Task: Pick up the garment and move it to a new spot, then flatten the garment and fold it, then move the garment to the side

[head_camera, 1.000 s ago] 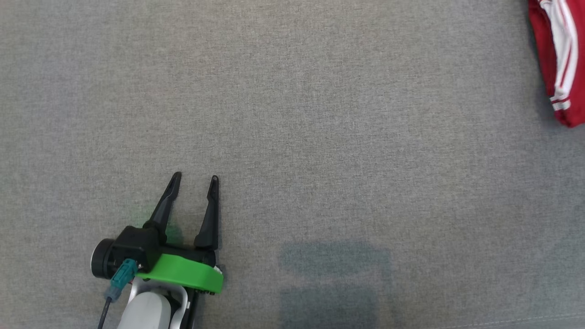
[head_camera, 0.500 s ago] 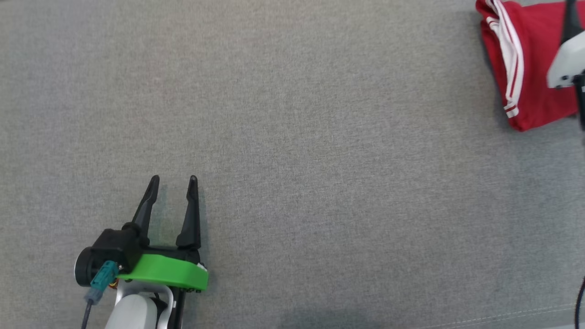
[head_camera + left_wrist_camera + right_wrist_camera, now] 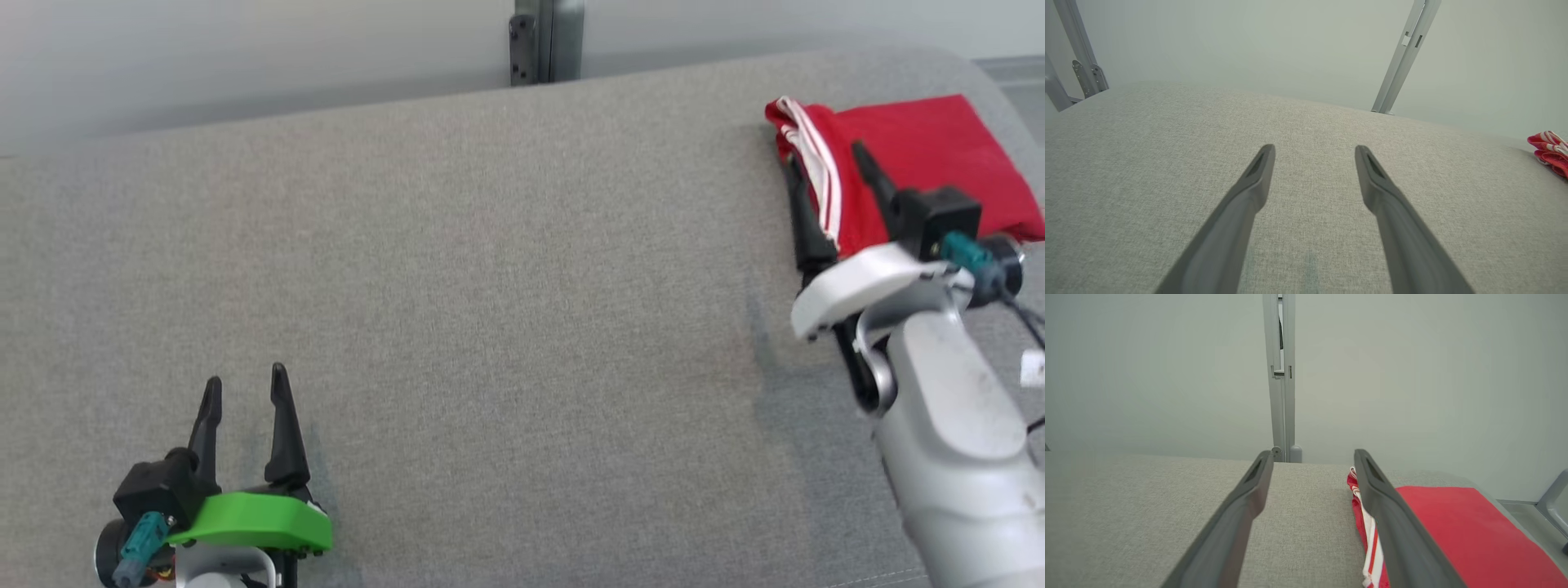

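A: Where is the head camera looking from?
B: It is looking down from above across the grey counter (image 3: 490, 286) toward the far wall (image 3: 245, 57).
A: And the wrists?
B: Both are sitting low, facing that wall; all three are catching the red garment (image 3: 922, 139), the right wrist nearest.

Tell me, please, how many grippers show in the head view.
2. The left gripper is open at the lower left over the grey cushion; the right gripper is open at the right, astride the striped edge of the red garment.
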Robot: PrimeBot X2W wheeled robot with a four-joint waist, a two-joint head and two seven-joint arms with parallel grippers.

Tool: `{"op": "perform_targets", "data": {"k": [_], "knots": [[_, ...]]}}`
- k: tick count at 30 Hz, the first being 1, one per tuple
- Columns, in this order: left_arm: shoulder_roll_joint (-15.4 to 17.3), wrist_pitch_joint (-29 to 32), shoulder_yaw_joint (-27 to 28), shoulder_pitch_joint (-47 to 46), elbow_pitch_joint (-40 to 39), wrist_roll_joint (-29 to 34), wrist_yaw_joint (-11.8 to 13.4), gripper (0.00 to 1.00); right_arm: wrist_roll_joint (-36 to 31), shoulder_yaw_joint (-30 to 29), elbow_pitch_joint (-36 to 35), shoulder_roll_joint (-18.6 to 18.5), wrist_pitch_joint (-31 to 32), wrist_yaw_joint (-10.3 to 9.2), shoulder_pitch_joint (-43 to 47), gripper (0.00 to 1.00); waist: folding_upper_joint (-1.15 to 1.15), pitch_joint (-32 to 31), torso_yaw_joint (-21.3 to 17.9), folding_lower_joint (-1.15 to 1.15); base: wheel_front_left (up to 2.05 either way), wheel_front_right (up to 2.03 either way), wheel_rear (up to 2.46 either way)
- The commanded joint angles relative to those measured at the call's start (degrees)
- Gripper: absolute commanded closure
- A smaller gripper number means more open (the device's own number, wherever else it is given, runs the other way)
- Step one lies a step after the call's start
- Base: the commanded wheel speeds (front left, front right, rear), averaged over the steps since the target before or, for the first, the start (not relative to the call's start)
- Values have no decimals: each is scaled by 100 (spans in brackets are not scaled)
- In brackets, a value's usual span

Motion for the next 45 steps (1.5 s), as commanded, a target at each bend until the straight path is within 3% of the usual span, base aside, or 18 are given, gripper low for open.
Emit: {"op": "perform_targets", "data": {"k": [1, 8, 12, 16, 37, 38, 45], "knots": [[-13, -22, 4, 106, 22, 8, 53, 0, 52, -18, -199, 90, -12, -3, 292, 0, 0, -461, -44, 0, 0, 0, 0], [-40, -27, -105, 406, -4, 117, 101, 0, 27, -258, -1168, 624, -12, -3, 1546, 0, 0, -780, 54, 0, 0, 0, 0], [-68, -28, -171, 595, -57, 121, 102, 0, -24, -186, -1518, 709, -12, -3, 2121, 0, 0, -888, 101, 0, 0, 0, 0], [-97, -30, -213, 782, -86, 128, 157, 0, 438, 113, -1769, 714, -12, -3, 2585, 0, 0, -921, 141, 0, 0, 0, 0], [-128, -32, -174, 886, -193, 280, 183, 0, 462, 254, -1785, 715, -13, -3, 2952, 0, 0, -918, 185, 0, 0, 0, 0], [-128, -2, -187, 856, -182, 271, 186, 100, 453, 251, -1794, 736, 0, -1, 2927, 100, 0, -917, 186, 0, 0, 0, 0], [-135, 123, -148, 834, 12, -54, 141, 100, 817, 228, -1676, 744, 75, -1, 3043, 100, 0, -915, 190, 0, 0, 0, 0]]}}
